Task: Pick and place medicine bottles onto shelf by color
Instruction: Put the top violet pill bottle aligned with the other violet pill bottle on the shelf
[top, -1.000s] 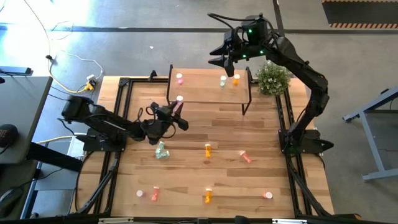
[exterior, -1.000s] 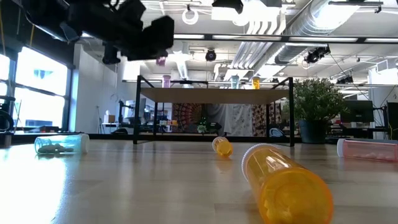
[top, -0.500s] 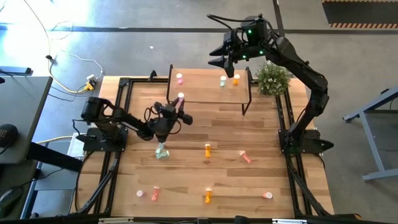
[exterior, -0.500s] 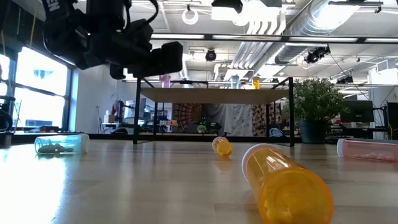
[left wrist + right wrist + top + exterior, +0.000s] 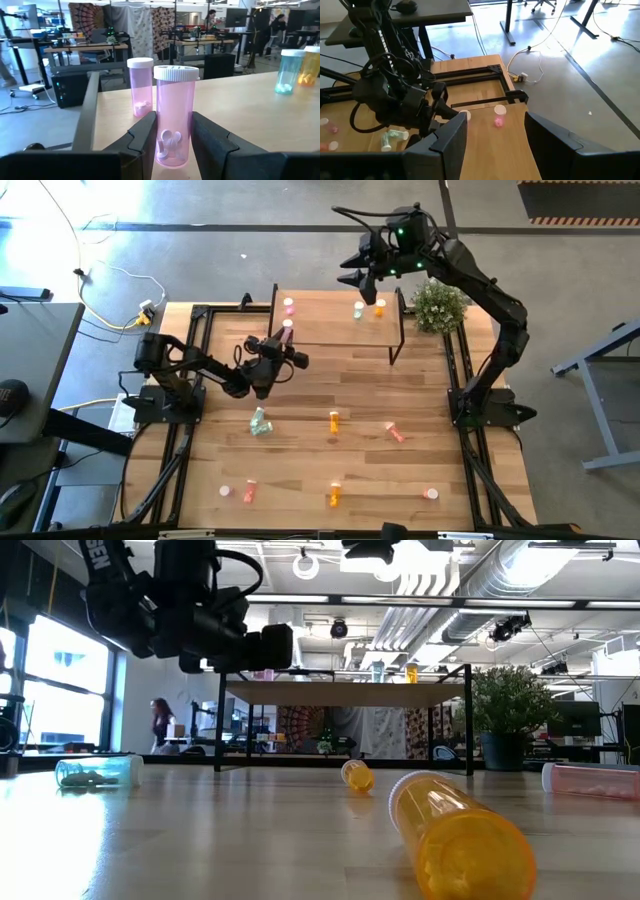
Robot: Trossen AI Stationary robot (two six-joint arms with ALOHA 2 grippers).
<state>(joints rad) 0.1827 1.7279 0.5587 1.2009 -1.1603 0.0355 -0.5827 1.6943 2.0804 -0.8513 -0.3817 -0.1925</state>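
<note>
While most bottles are yet to be sorted, the high view shows three already standing on the shelf point(image 5: 330, 320): a pink bottle point(image 5: 289, 306) at its left end, a green bottle point(image 5: 359, 310) and an orange bottle point(image 5: 380, 307) side by side near its right end. A fourth, the held pink bottle point(image 5: 287, 334), is gripped by the left claw point(image 5: 280, 352) at the shelf's lower left edge, just below the standing pink one. The right claw point(image 5: 362, 272) hangs above the shelf's upper right, nothing seen in it. On the bench point(image 5: 300, 460), eight bottles are left lying: two greens at centre left, oranges at centre and bottom centre, and pink or salmon ones at lower left and right.

In the low view, the left claw point(image 5: 262, 648) is seen at upper left, level with the shelf top point(image 5: 345, 693); a big orange bottle point(image 5: 455, 832) lies in the foreground.

In the left wrist view, the held pink bottle point(image 5: 174, 115) is clamped upright between narrow jaws at centre, over the shelf's edge, beside the standing pink one point(image 5: 140, 86); release looks near.

In the right wrist view, the right claw point(image 5: 494, 134) is shown with its jaws wide and empty.

Roughly a third is judged done.
</note>
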